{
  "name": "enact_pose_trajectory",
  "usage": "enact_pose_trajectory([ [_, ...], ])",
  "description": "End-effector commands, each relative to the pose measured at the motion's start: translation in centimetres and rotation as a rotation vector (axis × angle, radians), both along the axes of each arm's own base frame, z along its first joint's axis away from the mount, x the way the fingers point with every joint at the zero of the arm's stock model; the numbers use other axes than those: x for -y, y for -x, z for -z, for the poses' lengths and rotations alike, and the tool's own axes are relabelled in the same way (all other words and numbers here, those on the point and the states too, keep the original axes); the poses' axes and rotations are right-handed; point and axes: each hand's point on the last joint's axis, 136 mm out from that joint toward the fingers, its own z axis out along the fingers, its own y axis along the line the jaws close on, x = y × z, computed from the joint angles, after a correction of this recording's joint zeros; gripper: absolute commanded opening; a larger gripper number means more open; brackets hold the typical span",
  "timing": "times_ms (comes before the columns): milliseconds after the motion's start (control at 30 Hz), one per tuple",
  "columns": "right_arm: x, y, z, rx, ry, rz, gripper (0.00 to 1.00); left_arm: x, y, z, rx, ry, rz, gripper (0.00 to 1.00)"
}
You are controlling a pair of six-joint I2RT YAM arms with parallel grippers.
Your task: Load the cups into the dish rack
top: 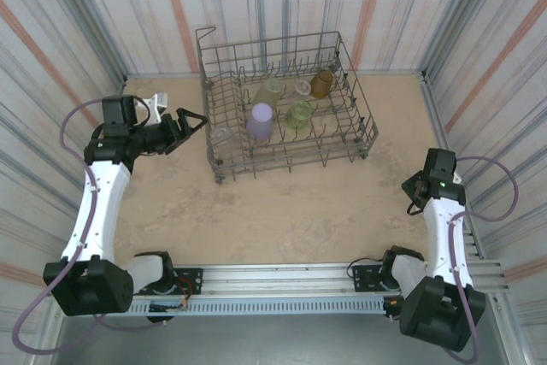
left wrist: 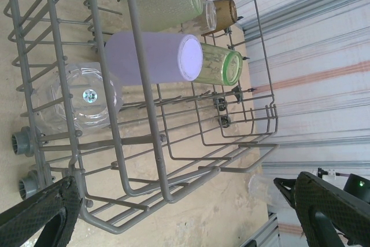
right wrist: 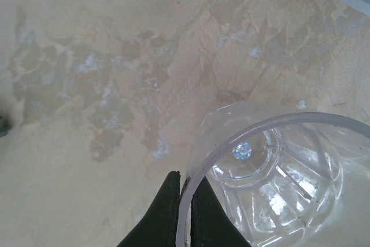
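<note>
Clear plastic first: my right gripper (right wrist: 185, 199) is pinched shut on the rim of a clear cup (right wrist: 272, 172), well off the dish rack's (top: 363, 130) near right corner. My left gripper (top: 193, 120) hangs spread wide just beside the rack's left wall. Inside the rack sit a second clear cup (top: 221, 136) near-left, the lavender cup (top: 260, 121), one yellow-green cup (top: 299, 114), another yellow-green cup (top: 272, 90) behind, and the amber cup (top: 321, 84) far-right.

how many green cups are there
2, both in the dish rack: the far green cup in the back row, the near green cup just right of the lavender cup. None looks hidden.
</note>
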Motion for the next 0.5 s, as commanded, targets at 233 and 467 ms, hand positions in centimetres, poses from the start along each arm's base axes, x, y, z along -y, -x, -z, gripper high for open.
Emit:
enact_pose_trajectory([
  [233,-2.0,-1.0,-5.1,0.147,-0.062,-0.082,0.00,-0.1,0.7,-0.8,0.008,0.001,-0.010,0.99],
  [467,-4.6,-1.7,-7.6,0.236,-0.137,-0.200,0.00,0.1,0.7,-1.1,0.015,0.007,-0.004,0.99],
])
